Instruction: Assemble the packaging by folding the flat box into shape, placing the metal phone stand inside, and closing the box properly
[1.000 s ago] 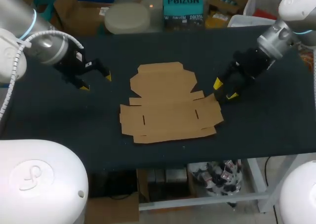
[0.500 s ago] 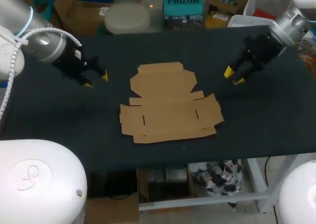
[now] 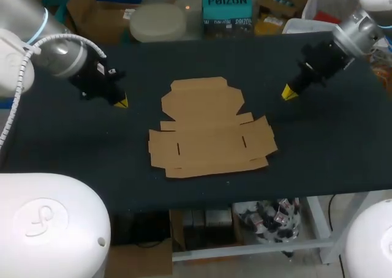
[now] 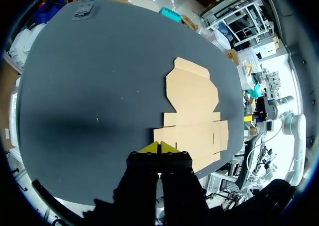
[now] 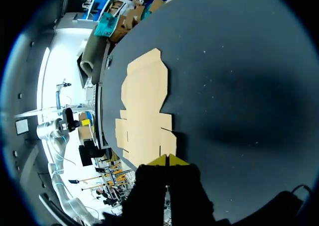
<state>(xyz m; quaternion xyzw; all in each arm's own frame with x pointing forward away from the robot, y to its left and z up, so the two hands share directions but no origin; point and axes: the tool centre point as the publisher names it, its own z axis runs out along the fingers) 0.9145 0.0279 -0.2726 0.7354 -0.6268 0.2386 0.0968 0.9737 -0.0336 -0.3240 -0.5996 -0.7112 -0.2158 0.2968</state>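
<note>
An unfolded flat cardboard box lies in the middle of the dark table; it also shows ahead of the fingers as the cardboard box in the left wrist view and the cardboard box in the right wrist view. My left gripper hovers left of the box, shut with nothing in it, its yellow tips pressed together. To the right of the box, and apart from it, my right gripper is shut and holds nothing, its yellow tips meeting. A grey metal object, likely the phone stand, is visible at the table's far back-left edge.
The black table has bare surface all around the box, wide on both sides and narrow toward the front edge. Nothing else stands on it but the grey metal object.
Both grippers have gone from wide open to shut. The right arm lifted away from the box's right flap, up and to the right; the left gripper shifted slightly.
</note>
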